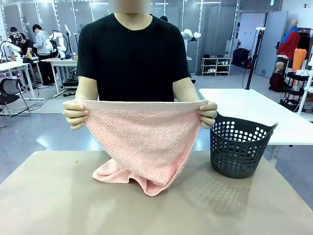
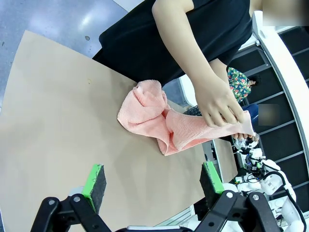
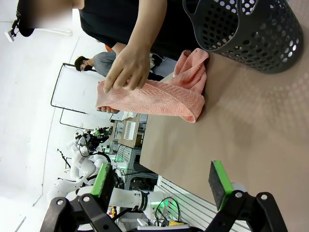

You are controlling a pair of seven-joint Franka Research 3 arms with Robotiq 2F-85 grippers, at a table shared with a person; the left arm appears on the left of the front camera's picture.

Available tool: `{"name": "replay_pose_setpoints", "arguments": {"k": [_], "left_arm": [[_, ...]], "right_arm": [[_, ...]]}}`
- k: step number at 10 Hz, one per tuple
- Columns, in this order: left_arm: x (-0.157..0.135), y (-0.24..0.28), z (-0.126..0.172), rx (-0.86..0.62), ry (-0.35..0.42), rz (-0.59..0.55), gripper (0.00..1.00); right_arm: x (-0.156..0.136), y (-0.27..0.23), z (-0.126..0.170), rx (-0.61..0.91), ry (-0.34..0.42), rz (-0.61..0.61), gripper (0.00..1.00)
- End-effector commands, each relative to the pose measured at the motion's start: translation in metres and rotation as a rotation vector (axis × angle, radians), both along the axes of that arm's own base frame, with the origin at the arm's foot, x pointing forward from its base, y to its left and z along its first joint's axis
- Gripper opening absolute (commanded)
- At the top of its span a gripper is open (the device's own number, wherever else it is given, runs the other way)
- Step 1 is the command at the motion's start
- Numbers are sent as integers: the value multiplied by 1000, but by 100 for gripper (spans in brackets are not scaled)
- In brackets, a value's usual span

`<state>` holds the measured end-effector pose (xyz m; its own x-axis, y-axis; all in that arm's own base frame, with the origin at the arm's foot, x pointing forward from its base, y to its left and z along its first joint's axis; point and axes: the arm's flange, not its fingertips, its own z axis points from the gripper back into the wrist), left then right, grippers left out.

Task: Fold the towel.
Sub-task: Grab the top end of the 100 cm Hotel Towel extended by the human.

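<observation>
A person at the far side of the table holds the salmon-pink towel [image 1: 142, 142] up by its two top corners, one in each hand. Its lower part rests bunched on the table [image 1: 58, 205]. In the left wrist view the towel [image 2: 154, 118] lies well ahead of my left gripper [image 2: 154, 181], which is open with nothing between its green pads. My right gripper [image 3: 161, 181] is open too, apart from the towel [image 3: 164, 94] that the person's hand [image 3: 128, 67] grips.
A dark grey perforated basket [image 1: 239, 149] stands on the table at the right, next to the towel. It shows at the top right of the right wrist view as the basket [image 3: 251, 29]. Bare tan tabletop stretches between the towel and the near edge.
</observation>
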<state>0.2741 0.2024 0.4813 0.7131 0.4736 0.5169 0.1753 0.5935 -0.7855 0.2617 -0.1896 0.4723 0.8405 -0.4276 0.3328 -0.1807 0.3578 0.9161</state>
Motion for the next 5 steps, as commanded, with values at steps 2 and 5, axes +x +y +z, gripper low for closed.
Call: {"name": "replay_pose_setpoints", "arguments": {"k": [2, 5], "left_arm": [[0, 1, -1, -8, -15, -11, 100], [28, 2, 57, 241, -87, -165, 100]], "right_arm": [[0, 0, 0, 0, 0, 0, 100], [12, 3, 62, -205, -151, 123, 100]]}}
